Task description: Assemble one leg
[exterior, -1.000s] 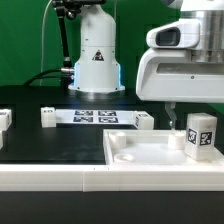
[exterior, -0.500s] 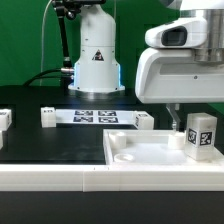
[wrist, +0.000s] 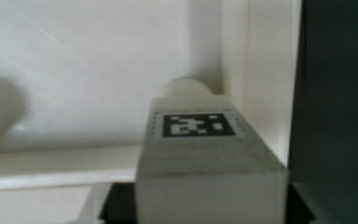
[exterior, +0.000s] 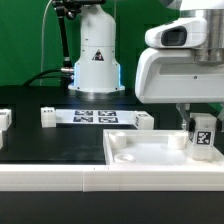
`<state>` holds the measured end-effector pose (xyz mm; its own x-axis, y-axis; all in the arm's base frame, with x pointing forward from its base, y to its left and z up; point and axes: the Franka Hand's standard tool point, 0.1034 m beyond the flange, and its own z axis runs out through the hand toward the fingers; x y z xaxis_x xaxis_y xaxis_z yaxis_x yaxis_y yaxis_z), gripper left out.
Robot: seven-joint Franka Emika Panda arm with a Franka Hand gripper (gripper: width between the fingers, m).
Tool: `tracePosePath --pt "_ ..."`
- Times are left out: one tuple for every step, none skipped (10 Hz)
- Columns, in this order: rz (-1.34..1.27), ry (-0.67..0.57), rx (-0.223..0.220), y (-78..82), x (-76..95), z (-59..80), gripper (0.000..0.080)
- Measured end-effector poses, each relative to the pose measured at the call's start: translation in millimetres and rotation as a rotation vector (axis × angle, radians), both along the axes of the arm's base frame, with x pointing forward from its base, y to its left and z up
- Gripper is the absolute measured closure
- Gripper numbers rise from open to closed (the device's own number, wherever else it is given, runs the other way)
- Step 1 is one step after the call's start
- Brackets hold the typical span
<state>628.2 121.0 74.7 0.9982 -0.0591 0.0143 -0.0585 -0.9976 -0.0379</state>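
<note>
My gripper hangs at the exterior view's right, shut on the leg, a small white post with a black-and-white tag on its face. It holds the leg upright over the right end of the large white panel, near a corner. In the wrist view the leg fills the middle between my dark fingers, which press on both its sides. Beyond its tip a round raised spot shows on the panel. Whether the leg's lower end touches the panel is hidden.
The marker board lies behind the panel. Loose white legs stand at its left end, at its right end and at the far left edge. The robot base stands at the back. The panel's edge borders dark table.
My gripper has stayed in place and has just closed on the leg. The leg now shows a narrower face, so it has turned somewhat.
</note>
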Motion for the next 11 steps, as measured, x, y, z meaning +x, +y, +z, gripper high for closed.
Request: tracePosePath --pt "0.001 0.0 0.0 -0.1 0.0 0.0 0.0509" --pt "-0.007 0.0 0.0 0.1 0.0 0.0 0.0509" --pt "-0.134 -0.002 0.002 0.0 0.0 0.1 0.0509" --pt "-0.269 -0.006 0.003 -0.4 -0.3 -0.2 0.0509" --pt "-0.371 -0.01 0.003 -0.7 -0.4 -0.3 0.0508" --pt "-0.471 -0.02 0.005 -1.0 -0.9 -0.6 0.0508" --pt "-0.622 -0.024 0.011 -1.5 -1.4 -0.7 0.0508" --pt "-0.765 -0.032 0.021 -2.3 -1.9 -0.8 0.0508" --pt "-0.862 -0.03 0.021 -2.1 -2.5 -0.5 0.0508" --pt "-0.987 -0.02 0.021 -1.0 -3.3 0.2 0.0508" --pt "-1.084 -0.011 0.029 -0.7 -3.8 0.3 0.0508"
